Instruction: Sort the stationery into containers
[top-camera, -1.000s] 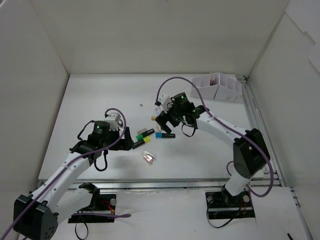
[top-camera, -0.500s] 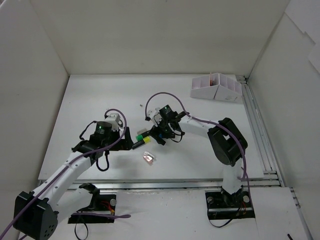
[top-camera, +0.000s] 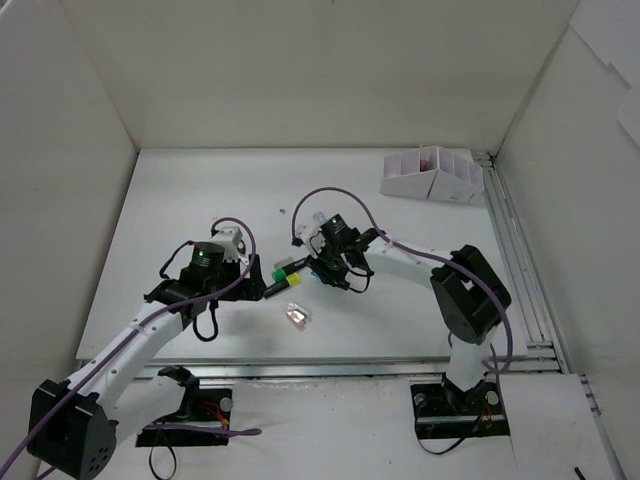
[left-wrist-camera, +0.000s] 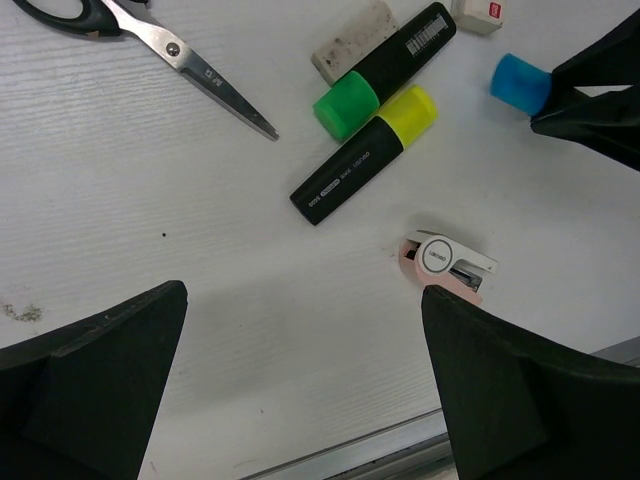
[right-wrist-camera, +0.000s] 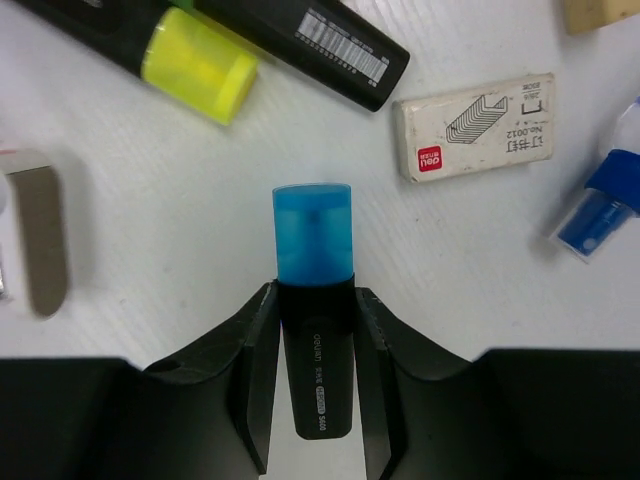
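Blue-capped marker (right-wrist-camera: 313, 250) now between right jaws

white eraser (right-wrist-camera: 475, 125): red "deli" logo, plus "No.0012" at one end. blue-capped marker (right-wrist-camera: 314, 300): white "deli" on barrel, smaller print unreadable. green-capped marker (right-wrist-camera: 330, 50): barcode label, digits illegible.

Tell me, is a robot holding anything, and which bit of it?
Yes. The right jaws pinch the blue-capped marker by its black barrel, just behind the cap. The left jaws are open, holding nothing.
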